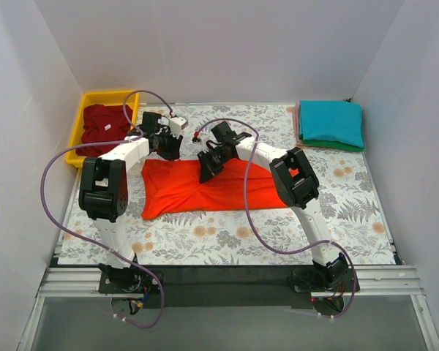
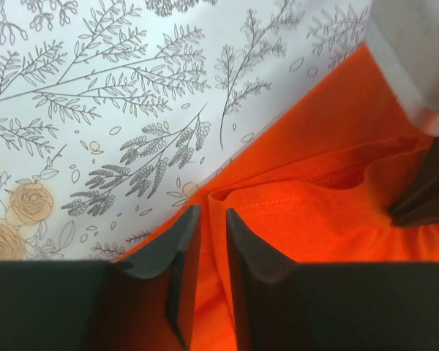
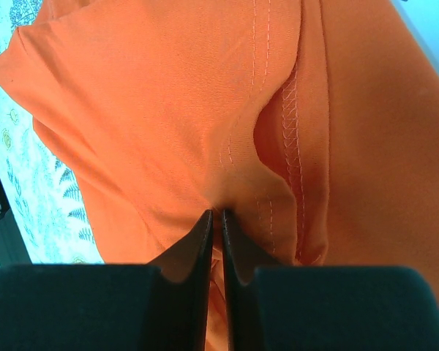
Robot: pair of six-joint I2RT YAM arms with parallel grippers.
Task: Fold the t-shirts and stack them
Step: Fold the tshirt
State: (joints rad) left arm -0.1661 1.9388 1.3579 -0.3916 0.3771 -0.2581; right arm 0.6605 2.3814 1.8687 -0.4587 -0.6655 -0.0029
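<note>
The orange-red t-shirt lies spread across the middle of the floral table cloth, a wide, uneven shape whose left end narrows to a loose near corner; its far edge is bunched where both arms meet it. The left gripper is at the shirt's far left edge; its dark fingers are drawn close, with a raised fold of hemmed cloth lying below the narrow gap between them; bare printed cloth lies open on the far side of that edge. The right gripper is just to the right of it, over the shirt's far middle; its jaws are pressed almost together, pinching a gather of soft matte fabric beside a line of stitching, with creases running out from the tips. A broad strip of table cloth lies uncovered along the near side and to the right of the shirt. The far left corner holds the yellow bin, smooth plastic, with the maroon t-shirt crumpled inside; in the far right corner the teal t-shirt sits folded flat and square on the green t-shirt, which shows only at its near edge; both are well apart from the grippers.
</note>
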